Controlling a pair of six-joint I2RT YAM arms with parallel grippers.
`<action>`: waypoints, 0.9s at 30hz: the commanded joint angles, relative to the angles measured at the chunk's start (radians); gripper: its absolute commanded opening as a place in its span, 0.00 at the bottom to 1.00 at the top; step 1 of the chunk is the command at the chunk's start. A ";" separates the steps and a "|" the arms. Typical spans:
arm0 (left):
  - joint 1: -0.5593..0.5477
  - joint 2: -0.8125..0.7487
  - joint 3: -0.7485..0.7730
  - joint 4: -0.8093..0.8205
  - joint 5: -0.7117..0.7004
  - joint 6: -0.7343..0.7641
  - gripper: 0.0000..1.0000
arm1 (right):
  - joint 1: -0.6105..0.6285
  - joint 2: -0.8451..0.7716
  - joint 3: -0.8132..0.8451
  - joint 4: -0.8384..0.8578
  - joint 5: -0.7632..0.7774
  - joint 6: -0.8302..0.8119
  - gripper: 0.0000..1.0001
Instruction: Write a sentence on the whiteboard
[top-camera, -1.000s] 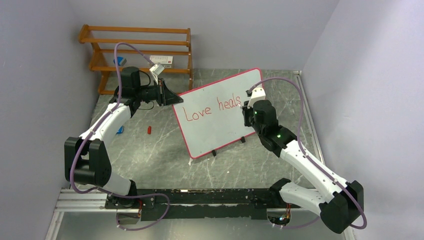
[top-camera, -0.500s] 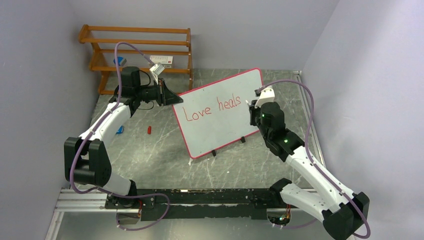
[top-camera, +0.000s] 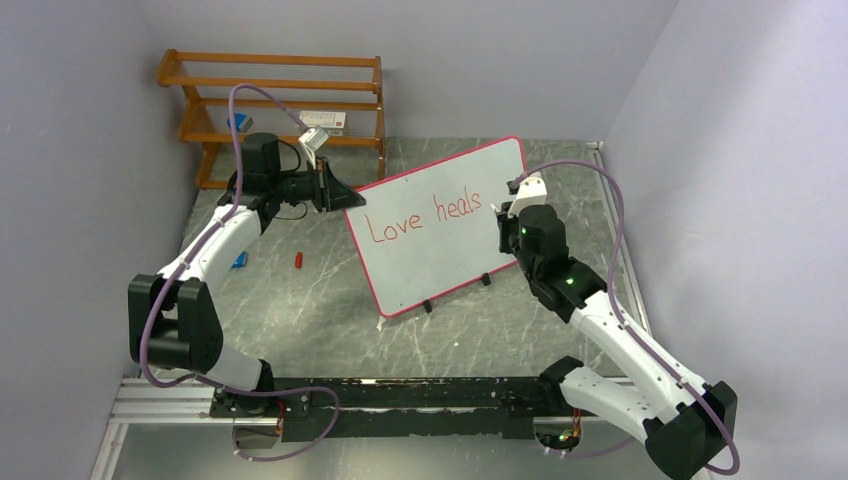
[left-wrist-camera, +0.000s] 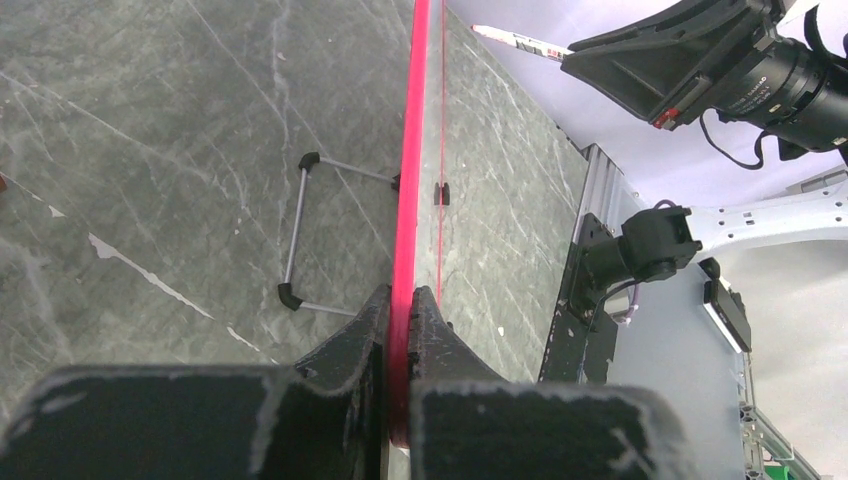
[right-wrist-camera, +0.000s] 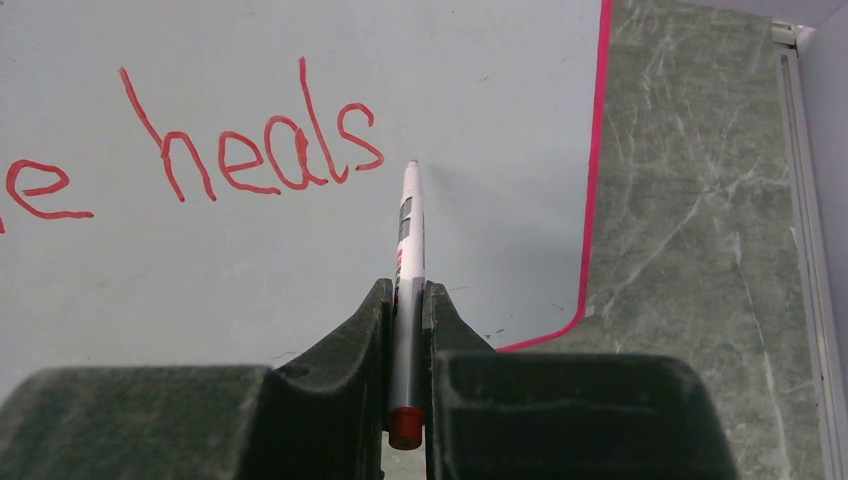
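The whiteboard (top-camera: 440, 250), white with a thin red-pink frame, stands tilted on small black feet mid-table. The sentence (top-camera: 425, 217) reads "Love heals" in red script; "heals" shows in the right wrist view (right-wrist-camera: 270, 150). My left gripper (top-camera: 338, 197) is shut on the whiteboard's upper left edge; the frame (left-wrist-camera: 410, 200) runs between its jaws. My right gripper (top-camera: 503, 207) is shut on a red marker (right-wrist-camera: 408, 260), whose tip sits just right of "heals" at the board's right side. The marker tip also shows in the left wrist view (left-wrist-camera: 500, 38).
A wooden slatted rack (top-camera: 275, 105) stands at the back left with small items on it. A small red cap (top-camera: 298, 260) and a blue object (top-camera: 240, 261) lie on the table left of the board. A metal rail (top-camera: 610, 220) runs along the right edge.
My right gripper with the marker moved right, from the end of "heals" to the board's right side, then settled slightly left. The left arm and the board have not moved.
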 joint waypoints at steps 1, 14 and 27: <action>0.011 0.016 -0.024 -0.095 -0.073 0.063 0.05 | -0.007 -0.002 0.001 0.008 -0.005 -0.006 0.00; 0.055 0.000 -0.020 -0.107 -0.049 0.070 0.05 | -0.006 -0.008 0.010 -0.003 -0.009 -0.016 0.00; 0.068 -0.002 -0.020 -0.103 -0.032 0.069 0.05 | -0.041 0.010 0.014 0.030 -0.035 -0.029 0.00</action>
